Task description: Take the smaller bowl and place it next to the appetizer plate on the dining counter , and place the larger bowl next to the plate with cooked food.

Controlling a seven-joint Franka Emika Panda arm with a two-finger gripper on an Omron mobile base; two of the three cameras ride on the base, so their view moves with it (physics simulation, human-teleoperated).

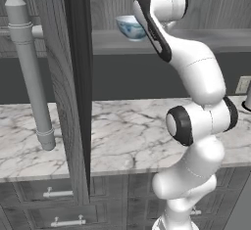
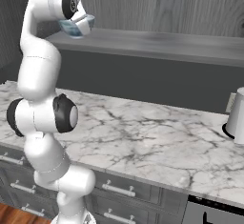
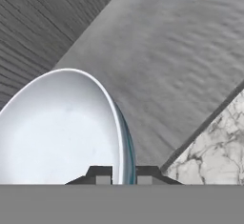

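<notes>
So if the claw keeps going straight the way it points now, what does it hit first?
Probably the grey shelf surface straight ahead. The claw is already clamped on the rim of the smaller bowl, which travels with it. Depth to the shelf is unclear.

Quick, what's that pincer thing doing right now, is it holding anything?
Pincer: closed on the rim of the smaller bowl, one fingertip inside, one outside.

Smaller bowl (image 1: 129, 27) above shelf (image 2: 157, 44) edge; gripper (image 3: 124, 174) astride its rim; marble counter (image 2: 143, 137) below
</notes>
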